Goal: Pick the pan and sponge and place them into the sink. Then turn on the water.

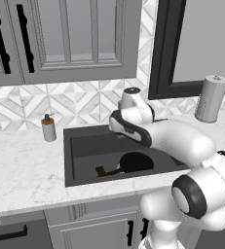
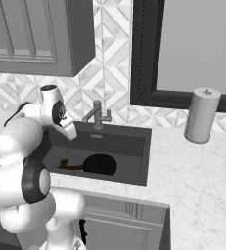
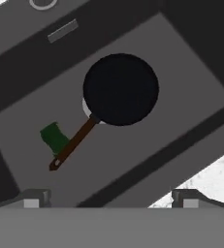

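already the pan [image 3: 120, 89] lies flat on the floor of the sink [image 3: 191, 92], its round black body in the middle of the basin and its thin reddish-brown handle running off toward one end. just beside that handle, near its tip, sits the sponge [image 3: 54, 137], dark green; whether the two touch cannot be told. in the left base view the pan [image 1: 136, 162] shows as a dark disc toward the sink's front wall, with the sponge [image 1: 100, 170] to its left near the front left corner of the sink [image 1: 84, 146]. in the right base view the pan [image 2: 100, 164] and sponge [image 2: 64, 163] lie the same way in the sink [image 2: 134, 146].

the jaws [image 3: 111, 199] hang above the basin, looking down into it, spread wide with nothing between them; pan and sponge are both well below and apart from the two fingertips [image 3: 32, 199].

at the back rim of the sink stands the grey faucet [image 2: 97, 115], its spout reaching over the basin. on the table [image 1: 21, 165] to the left of the sink, near the back edge, is a brown-and-white soap dispenser [image 1: 48, 128]. toward the right back corner of the table stands an upright grey cylinder [image 2: 201, 115] with a small knob on top.
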Controlling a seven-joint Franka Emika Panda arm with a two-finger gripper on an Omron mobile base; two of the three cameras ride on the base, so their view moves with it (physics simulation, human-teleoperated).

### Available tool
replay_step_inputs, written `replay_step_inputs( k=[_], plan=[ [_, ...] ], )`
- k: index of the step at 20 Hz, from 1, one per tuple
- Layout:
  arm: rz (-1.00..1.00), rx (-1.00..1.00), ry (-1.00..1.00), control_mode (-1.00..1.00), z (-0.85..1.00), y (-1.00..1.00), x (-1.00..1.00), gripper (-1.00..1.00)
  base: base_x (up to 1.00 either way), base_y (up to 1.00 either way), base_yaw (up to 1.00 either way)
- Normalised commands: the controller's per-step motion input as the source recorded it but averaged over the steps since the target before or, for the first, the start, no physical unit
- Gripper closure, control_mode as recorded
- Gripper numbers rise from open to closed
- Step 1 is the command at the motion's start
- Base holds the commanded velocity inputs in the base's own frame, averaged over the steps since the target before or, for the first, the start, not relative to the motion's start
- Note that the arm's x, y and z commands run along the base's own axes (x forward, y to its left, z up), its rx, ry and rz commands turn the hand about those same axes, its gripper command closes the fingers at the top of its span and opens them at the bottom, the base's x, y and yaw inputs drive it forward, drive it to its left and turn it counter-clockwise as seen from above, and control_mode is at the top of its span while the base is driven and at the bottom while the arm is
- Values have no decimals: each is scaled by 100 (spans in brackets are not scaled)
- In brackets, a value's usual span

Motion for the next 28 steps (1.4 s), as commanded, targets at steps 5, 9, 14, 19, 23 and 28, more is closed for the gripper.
replay_step_inputs(
  k=[5, 9, 14, 19, 23, 28],
  plan=[
    [22, 7, -6, -100, 57, -88, -57, -100, 0, 0, 0],
    [14, 6, 0, -100, 15, -64, -4, -100, 0, 0, 0],
    [4, 6, 1, -100, 0, -62, 31, -100, 0, 0, 0],
    [2, 3, 0, -100, 0, -71, 10, -100, 0, 0, 0],
    [0, 0, 0, -100, -2, -64, 14, -100, 0, 0, 0],
    [0, 0, 0, -100, -1, -50, 7, -100, 0, 0, 0]
  ],
)
